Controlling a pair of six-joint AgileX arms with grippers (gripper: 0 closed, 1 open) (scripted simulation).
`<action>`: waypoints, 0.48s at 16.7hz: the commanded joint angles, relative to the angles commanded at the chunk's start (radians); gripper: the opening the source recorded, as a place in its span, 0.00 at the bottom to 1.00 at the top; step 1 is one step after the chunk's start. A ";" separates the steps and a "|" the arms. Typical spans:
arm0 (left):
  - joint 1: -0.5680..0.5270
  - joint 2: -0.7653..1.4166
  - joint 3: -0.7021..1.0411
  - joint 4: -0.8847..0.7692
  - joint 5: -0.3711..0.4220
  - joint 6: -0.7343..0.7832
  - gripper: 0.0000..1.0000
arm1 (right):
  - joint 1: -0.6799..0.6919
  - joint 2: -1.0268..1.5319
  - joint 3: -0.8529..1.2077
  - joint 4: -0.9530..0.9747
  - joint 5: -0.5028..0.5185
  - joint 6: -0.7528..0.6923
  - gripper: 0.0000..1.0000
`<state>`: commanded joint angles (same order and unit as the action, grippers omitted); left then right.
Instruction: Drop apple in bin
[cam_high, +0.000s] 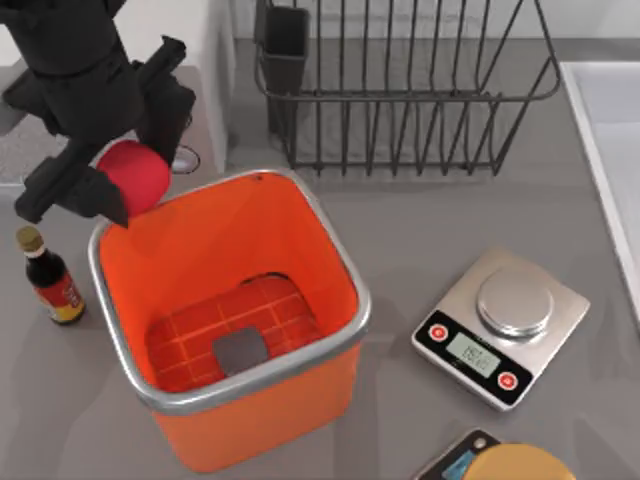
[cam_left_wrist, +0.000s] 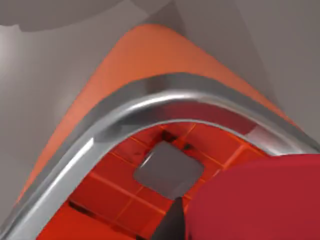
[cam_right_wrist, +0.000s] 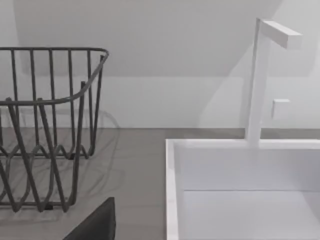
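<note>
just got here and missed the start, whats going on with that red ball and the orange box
The left gripper holds the small, smooth red apple above the far left corner of the large square orange bin with its silver metal rim. The apple is not yet released; the bin's brick-patterned floor holds no fruit. Nearby stand a black wire rack, a dark sauce bottle and a silver kitchen scale.

Rendered kitchen counter, wire dish rack (cam_high: 400, 90), white sink (cam_right_wrist: 240, 190) with faucet (cam_right_wrist: 265, 75), kitchen scale (cam_high: 500, 325), sauce bottle (cam_high: 50, 280)
</note>
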<state>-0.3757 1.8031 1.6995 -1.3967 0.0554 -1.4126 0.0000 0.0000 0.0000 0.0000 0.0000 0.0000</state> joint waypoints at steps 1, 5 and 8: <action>-0.039 0.000 0.001 0.001 -0.006 -0.120 0.00 | 0.000 0.000 0.000 0.000 0.000 0.000 1.00; -0.169 0.007 -0.012 0.001 -0.033 -0.506 0.00 | 0.000 0.000 0.000 0.000 0.000 0.000 1.00; -0.234 0.017 -0.029 -0.005 -0.048 -0.688 0.00 | 0.000 0.000 0.000 0.000 0.000 0.000 1.00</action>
<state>-0.6093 1.8198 1.6708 -1.4021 0.0074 -2.1005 0.0000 0.0000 0.0000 0.0000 0.0000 0.0000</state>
